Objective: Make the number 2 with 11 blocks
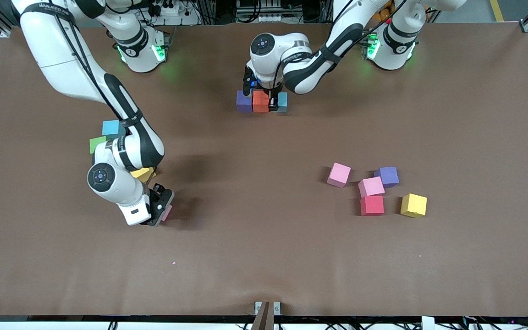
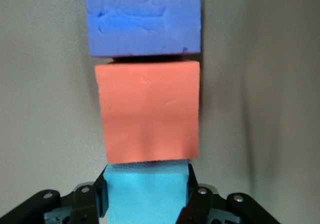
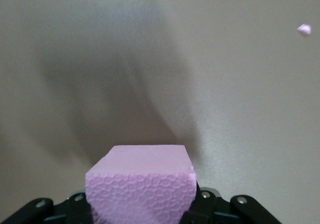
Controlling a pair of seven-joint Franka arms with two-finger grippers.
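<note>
our right gripper is pinching a pink cube low at the table, toward the right arm's end and nearer the front camera than the yellow cube. our left gripper is pinching a light blue cube, touching the orange cube in a row with the purple cube near the bases. the foam looks light, soft and dented, so we are judging that opposite flat faces suit gripping best. the right arm is bending steeply down; the left is folding low. five loose blocks are lying toward the left arm's end.
</note>
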